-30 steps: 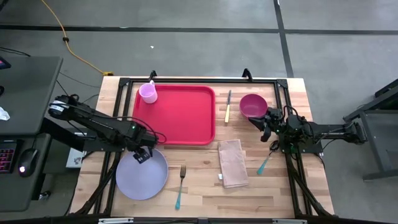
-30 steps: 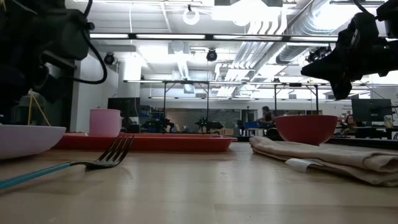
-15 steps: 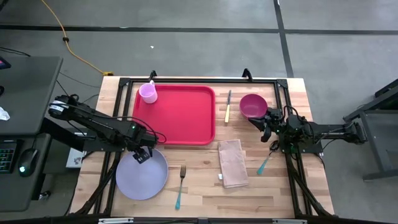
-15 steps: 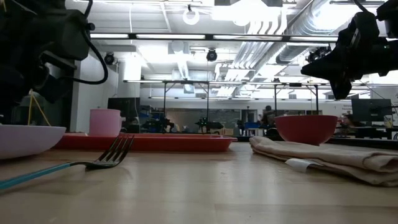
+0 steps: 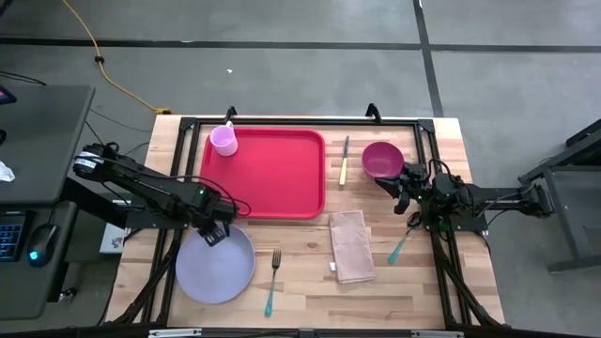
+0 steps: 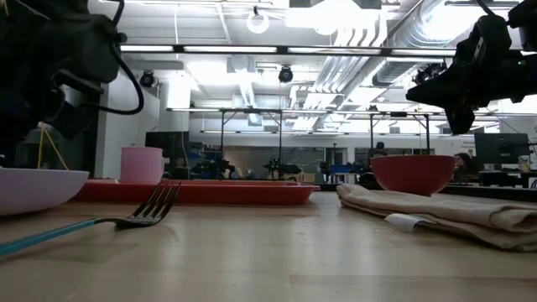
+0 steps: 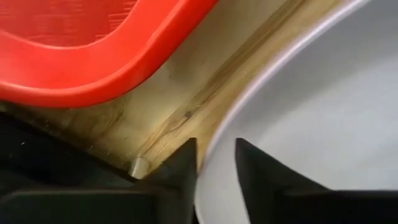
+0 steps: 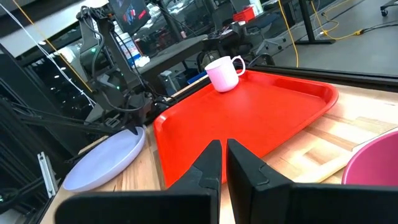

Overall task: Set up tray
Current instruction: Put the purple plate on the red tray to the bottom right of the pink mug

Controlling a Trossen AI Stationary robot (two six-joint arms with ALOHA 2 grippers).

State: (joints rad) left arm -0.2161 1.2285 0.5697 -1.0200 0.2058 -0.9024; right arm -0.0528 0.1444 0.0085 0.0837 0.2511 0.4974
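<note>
Basically tray (image 5: 272,175): big flat red rect., low rim.

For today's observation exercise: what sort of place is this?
Probably a robotics lab or workshop: exposed silver ceiling ducts, black metal workbench frames behind, and a yellow cable across the grey concrete floor.

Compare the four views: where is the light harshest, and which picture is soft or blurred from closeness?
Low view: bright ceiling lights leave both arms as dark shapes. Left wrist view: very close, so the tray and plate look soft. High view: even light, faint shadows. Right wrist view: evenly lit.
</note>
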